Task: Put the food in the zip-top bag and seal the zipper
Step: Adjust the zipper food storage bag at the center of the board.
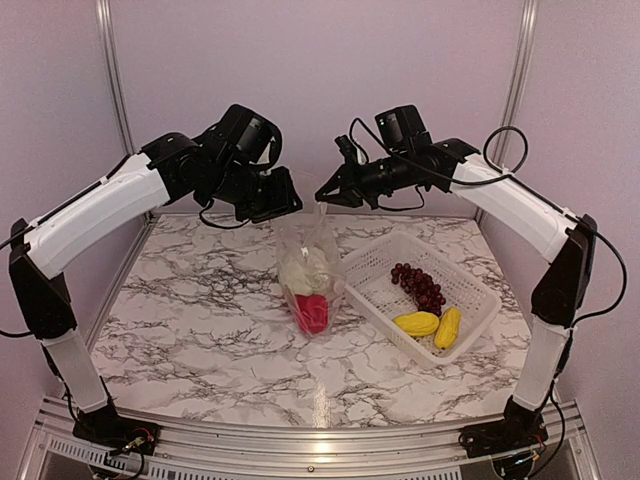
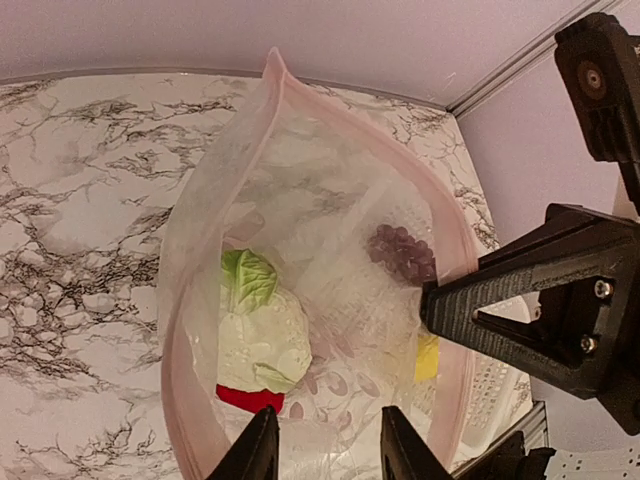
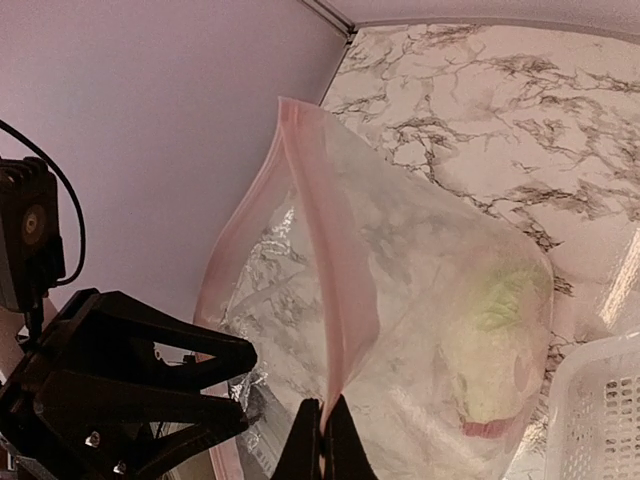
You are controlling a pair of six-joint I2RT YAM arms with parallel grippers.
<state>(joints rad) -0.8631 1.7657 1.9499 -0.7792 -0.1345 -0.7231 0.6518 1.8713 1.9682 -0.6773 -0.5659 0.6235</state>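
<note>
One marbled tabletop (image 1: 200,330), lilac walls (image 1: 320,70); basket (image 1: 455,270) possibly touching bag (image 1: 308,240).

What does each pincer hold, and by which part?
Right pincer: the zip-top bag, pinched at its zipper strip. Left pincer: open at the bag's mouth, no grip visible.
</note>
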